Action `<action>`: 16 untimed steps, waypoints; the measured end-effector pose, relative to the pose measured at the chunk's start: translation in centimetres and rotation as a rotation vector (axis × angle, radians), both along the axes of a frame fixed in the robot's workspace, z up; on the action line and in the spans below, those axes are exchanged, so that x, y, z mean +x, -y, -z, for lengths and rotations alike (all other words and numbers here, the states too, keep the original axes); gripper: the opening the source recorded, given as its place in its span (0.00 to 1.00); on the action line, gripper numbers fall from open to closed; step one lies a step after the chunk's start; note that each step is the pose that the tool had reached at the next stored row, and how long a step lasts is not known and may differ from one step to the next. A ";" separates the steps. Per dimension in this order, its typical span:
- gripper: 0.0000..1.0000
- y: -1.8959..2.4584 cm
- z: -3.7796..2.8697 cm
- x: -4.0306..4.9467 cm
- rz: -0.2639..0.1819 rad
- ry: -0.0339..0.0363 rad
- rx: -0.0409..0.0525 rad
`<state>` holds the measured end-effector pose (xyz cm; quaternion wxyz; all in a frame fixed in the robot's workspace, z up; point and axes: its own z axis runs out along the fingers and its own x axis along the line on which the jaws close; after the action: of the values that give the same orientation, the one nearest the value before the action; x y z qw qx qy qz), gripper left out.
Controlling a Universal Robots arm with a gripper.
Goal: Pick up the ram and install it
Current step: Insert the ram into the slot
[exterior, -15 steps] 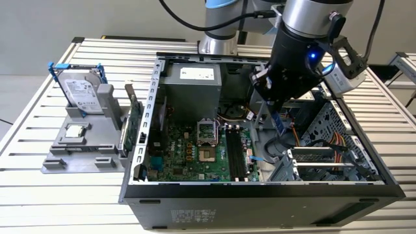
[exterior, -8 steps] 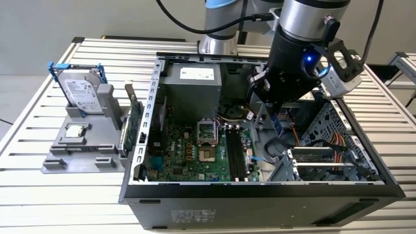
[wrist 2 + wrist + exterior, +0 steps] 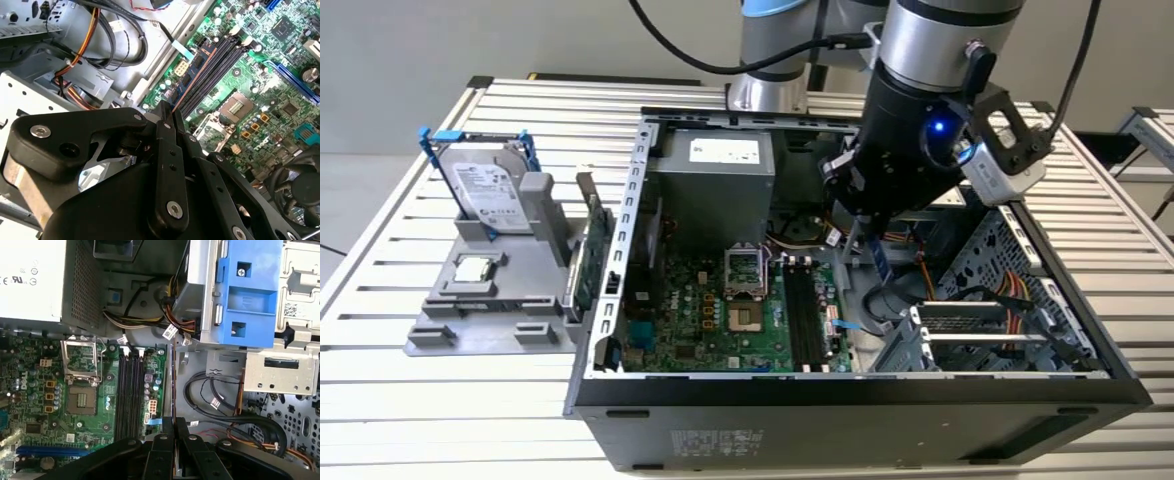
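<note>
Exterior view: gripper point(image 3: 871, 243) hangs inside the open case point(image 3: 854, 395), jaws pinched on the ram point(image 3: 881, 262), a thin bluish stick held edge-on above the motherboard point(image 3: 707, 320), beside the slots point(image 3: 803, 318). Second wrist view: ram point(image 3: 192, 70) shows blue-green with dark chips. First wrist view: fingers point(image 3: 163, 452) clamp its thin edge point(image 3: 173, 380).

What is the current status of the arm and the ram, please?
Claw shut on the ram, held edge-on over the open case. Ram beside the memory slots, not seated. Cables lie beside the slots.

The gripper's point(image 3: 172, 117) closed fingers hide most of the ram point(image 3: 192, 77); the picture's edge cuts off the fan point(image 3: 300, 192).
</note>
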<state>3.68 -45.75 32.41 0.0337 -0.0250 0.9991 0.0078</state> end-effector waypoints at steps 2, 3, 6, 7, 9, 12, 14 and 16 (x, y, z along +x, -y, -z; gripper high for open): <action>0.00 0.00 0.14 -0.14 0.007 0.0012 0.0002; 0.00 0.00 0.21 -0.21 0.012 0.0019 0.0002; 0.00 0.00 0.50 -0.37 0.025 0.0053 0.0000; 0.00 0.00 0.61 -0.38 0.029 0.0070 0.0000; 0.00 0.00 0.71 -0.38 0.038 0.0073 -0.0002; 0.00 0.00 0.75 -0.39 0.043 0.0088 -0.0001; 0.00 0.00 0.76 -0.39 0.043 0.0089 0.0000; 0.00 0.01 0.85 -0.54 0.047 0.0093 0.0005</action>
<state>3.14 -45.76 31.56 0.0385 -0.0015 0.9992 0.0071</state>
